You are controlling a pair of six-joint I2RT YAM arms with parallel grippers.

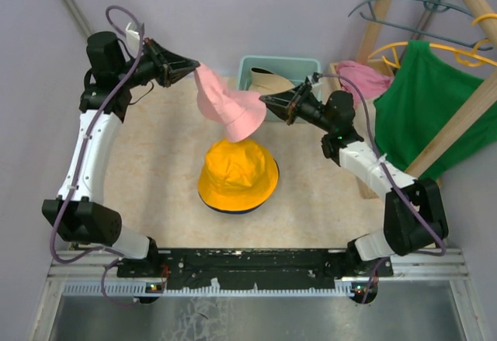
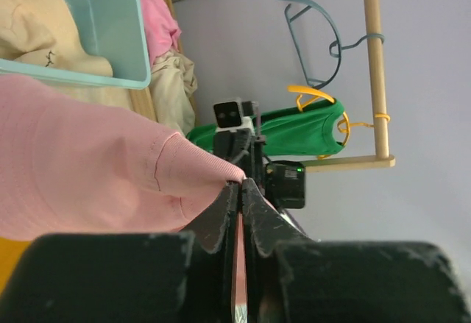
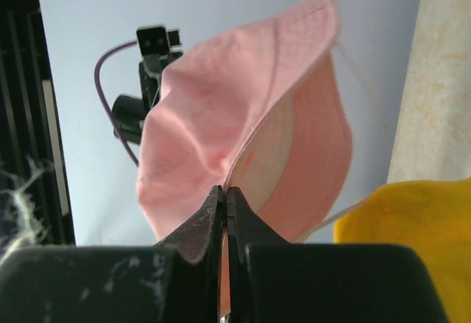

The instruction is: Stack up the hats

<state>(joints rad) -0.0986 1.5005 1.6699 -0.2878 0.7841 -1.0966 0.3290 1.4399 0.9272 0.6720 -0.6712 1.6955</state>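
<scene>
The pink hat [image 1: 227,106] hangs in the air between my two grippers, above and behind the yellow-orange hat [image 1: 238,172]. My left gripper [image 1: 197,66] is shut on its brim at the upper left; the left wrist view shows the pink brim [image 2: 110,168] pinched in the jaws [image 2: 241,184]. My right gripper [image 1: 264,102] is shut on the opposite brim edge; the right wrist view shows the pink hat [image 3: 221,139] in the jaws [image 3: 225,190]. The yellow-orange hat lies on the navy blue hat [image 1: 233,210], only its brim edge showing. The beige hat [image 1: 272,81] lies in the bin.
A light teal bin [image 1: 276,73] stands at the back centre. A wooden rack [image 1: 454,135] at the right carries a green shirt [image 1: 431,108] and hangers. A pink cloth [image 1: 363,78] lies behind the right arm. The beige mat [image 1: 155,178] covers the table.
</scene>
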